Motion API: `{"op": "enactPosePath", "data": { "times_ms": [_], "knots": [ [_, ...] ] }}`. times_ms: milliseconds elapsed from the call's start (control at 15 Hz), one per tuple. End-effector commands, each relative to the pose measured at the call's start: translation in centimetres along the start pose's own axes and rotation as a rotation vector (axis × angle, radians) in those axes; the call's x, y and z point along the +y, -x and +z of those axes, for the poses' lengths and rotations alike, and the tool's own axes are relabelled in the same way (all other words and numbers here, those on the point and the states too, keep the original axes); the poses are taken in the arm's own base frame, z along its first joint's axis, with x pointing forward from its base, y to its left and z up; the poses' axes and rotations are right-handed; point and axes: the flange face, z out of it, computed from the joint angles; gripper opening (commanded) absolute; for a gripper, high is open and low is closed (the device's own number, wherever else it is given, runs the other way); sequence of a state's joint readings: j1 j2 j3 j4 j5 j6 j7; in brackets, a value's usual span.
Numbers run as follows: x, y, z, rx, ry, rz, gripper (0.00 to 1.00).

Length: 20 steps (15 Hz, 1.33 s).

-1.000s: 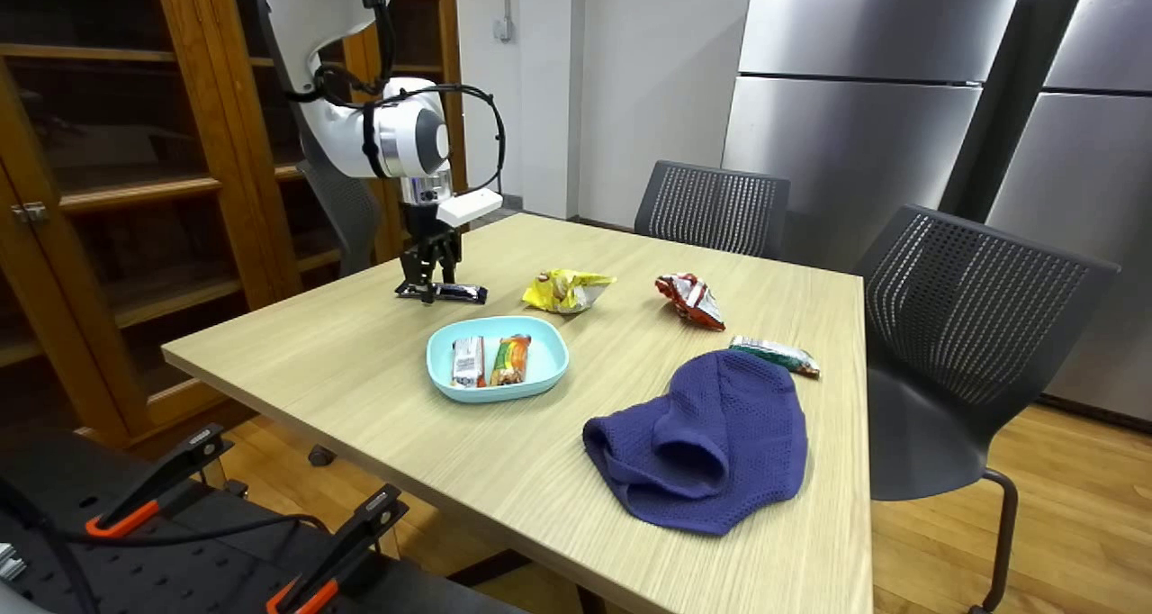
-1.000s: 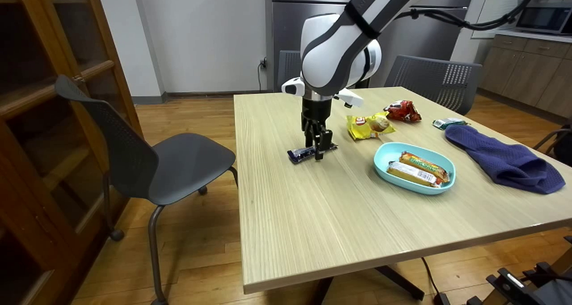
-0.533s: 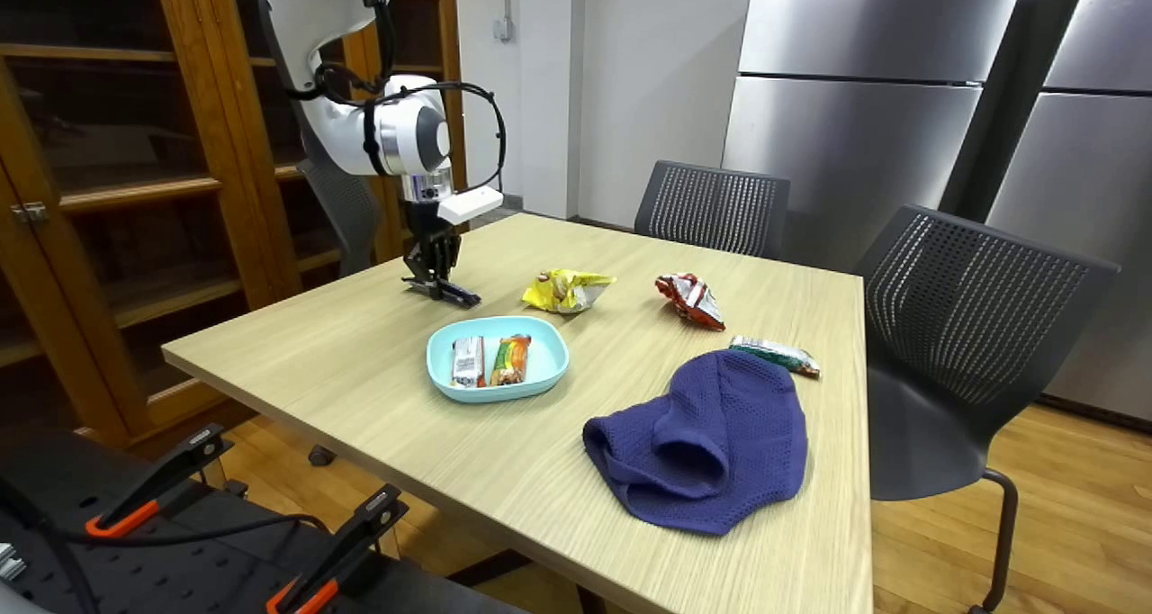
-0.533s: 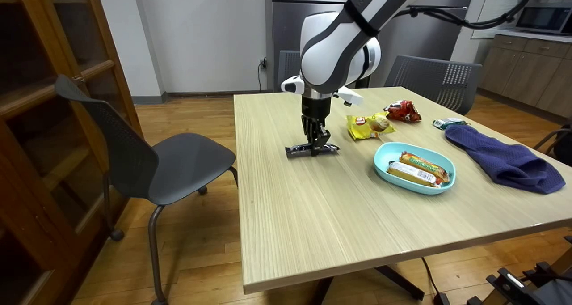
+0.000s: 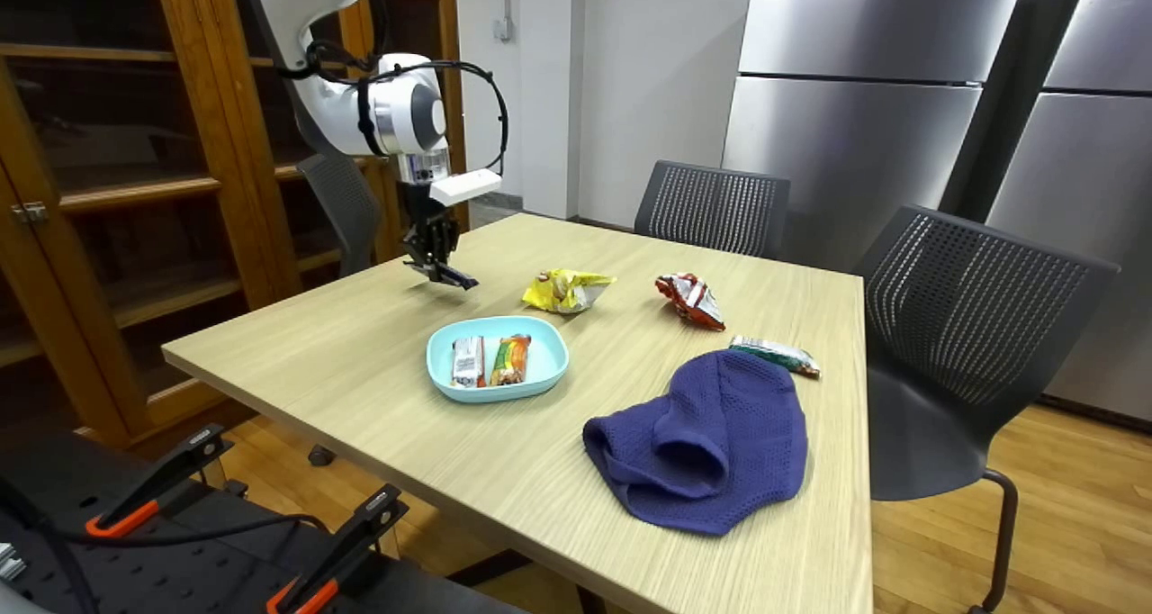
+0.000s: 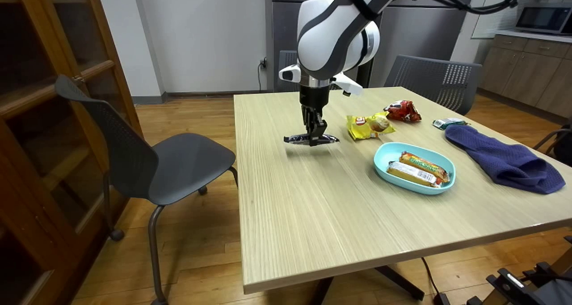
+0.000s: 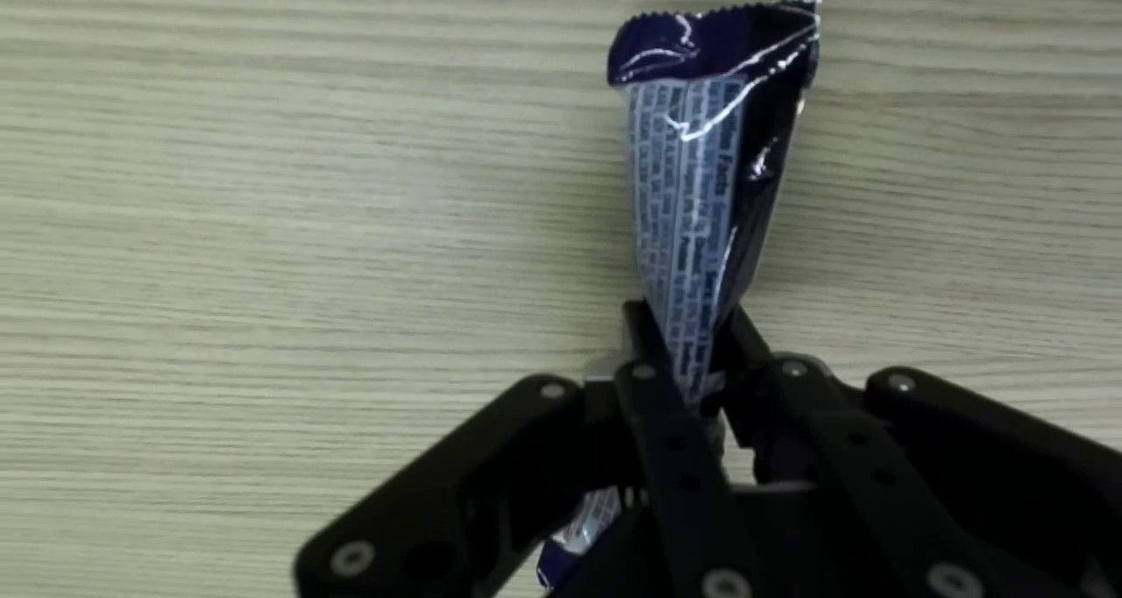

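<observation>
The tool (image 7: 692, 344) has it: a purple snack bar (image 7: 688, 177), pinched tight across the middle, the fingers (image 7: 642, 322) pressed in from either side! And it's up off the surface (image 5: 360, 339), hanging low and close to level, its shadow (image 6: 308, 151) showing just beneath in an exterior view. The wrist view gives a fine look: printed side toward the camera, one crimped end standing out beyond the fingers, the opposite end peeking from under the tool.

In an exterior view, the action sits on the left of the surface. Just to its right, a yellow bag (image 5: 567, 292); farther right, a red bag (image 5: 691, 301). On the near side, a light blue tray (image 5: 498, 396) carries an orange bar (image 5: 510, 360) and a white-labelled bar (image 5: 469, 362), side by side. Over at the right, a green packet (image 5: 774, 355) lies just beside a rumpled blue cloth (image 5: 747, 434), spread across the near right. Dark chairs (image 5: 954, 326) line the right and far sides, a steel fridge (image 5: 864, 146) stands behind them, and a wooden cabinet (image 5: 211, 128) rises on the left.
</observation>
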<state>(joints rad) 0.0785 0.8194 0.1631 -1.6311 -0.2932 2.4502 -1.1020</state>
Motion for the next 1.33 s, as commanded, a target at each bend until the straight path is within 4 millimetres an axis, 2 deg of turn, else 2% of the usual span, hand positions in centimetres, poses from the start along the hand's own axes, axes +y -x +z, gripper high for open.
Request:
{"op": "enactPosePath", "data": {
  "times_ms": [0,333,667,1000,1267],
  "knots": [
    [-0.7,0.4,-3.9,-0.045,-0.022,0.151,0.05],
    [-1.9,1.5,-5.8,-0.002,-0.029,0.329,0.05],
    [-4.9,2.8,-6.3,0.003,-0.017,0.497,0.05],
    [-8.6,6.3,-5.9,0.005,0.011,0.567,0.05],
    [-11.2,10.8,-5.5,-0.007,0.022,0.569,0.05]
  ]
}}
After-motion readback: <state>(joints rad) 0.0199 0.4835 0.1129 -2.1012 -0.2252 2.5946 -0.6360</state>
